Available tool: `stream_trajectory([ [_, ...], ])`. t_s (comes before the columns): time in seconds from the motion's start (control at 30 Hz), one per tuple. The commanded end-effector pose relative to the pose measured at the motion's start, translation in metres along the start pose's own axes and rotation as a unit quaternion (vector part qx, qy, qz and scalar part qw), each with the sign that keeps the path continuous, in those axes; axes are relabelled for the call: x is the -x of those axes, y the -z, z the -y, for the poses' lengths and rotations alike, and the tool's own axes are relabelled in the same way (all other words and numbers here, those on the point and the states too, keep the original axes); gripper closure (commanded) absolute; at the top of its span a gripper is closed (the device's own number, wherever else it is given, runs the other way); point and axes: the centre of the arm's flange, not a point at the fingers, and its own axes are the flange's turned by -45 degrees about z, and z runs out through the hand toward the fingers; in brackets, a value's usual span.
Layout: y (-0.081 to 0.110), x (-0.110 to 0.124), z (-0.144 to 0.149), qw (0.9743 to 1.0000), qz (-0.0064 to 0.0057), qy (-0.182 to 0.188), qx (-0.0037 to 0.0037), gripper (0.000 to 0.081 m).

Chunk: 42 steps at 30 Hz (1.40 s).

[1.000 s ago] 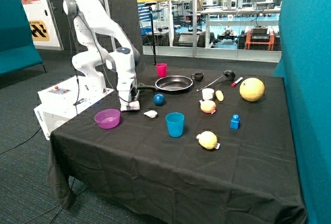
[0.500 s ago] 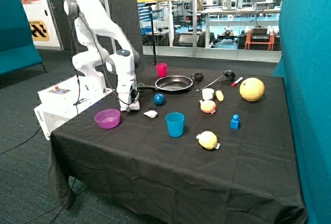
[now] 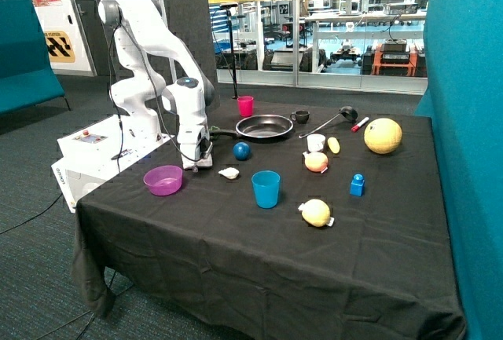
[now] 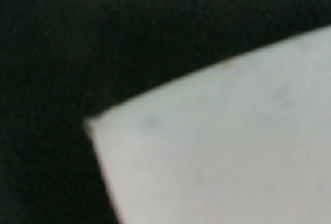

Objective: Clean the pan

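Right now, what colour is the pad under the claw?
White; the pad shows best in the wrist view, beneath the claw.

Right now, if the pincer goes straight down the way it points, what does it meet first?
Most likely the flat white object lying on the black tablecloth. The pincer points down right over it, and the wrist view is filled by a white surface. Contact cannot be judged.

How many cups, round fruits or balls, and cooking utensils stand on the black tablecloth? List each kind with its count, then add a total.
Cups: 4 (pink, black, white, blue)
Balls and fruits: 4 (blue ball, yellow melon, peach, lemon)
Cooking utensils: 2 (pan, ladle)
Total: 10
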Motion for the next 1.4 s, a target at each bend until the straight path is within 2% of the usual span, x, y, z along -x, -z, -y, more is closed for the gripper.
stream_trajectory([
  [0.0, 0.0, -0.001, 0.0, 1.0, 0.0016, -0.004, -0.00011, 0.0805],
  [0.6, 0.003, 0.0, 0.01, 1.0, 0.0016, -0.003, -0.00011, 0.0808],
  [0.97, 0.018, -0.005, 0.014, 1.0, 0.0016, -0.002, -0.00011, 0.0808],
  [1.37, 0.019, -0.001, 0.013, 1.0, 0.0016, -0.009, -0.0001, 0.0808],
])
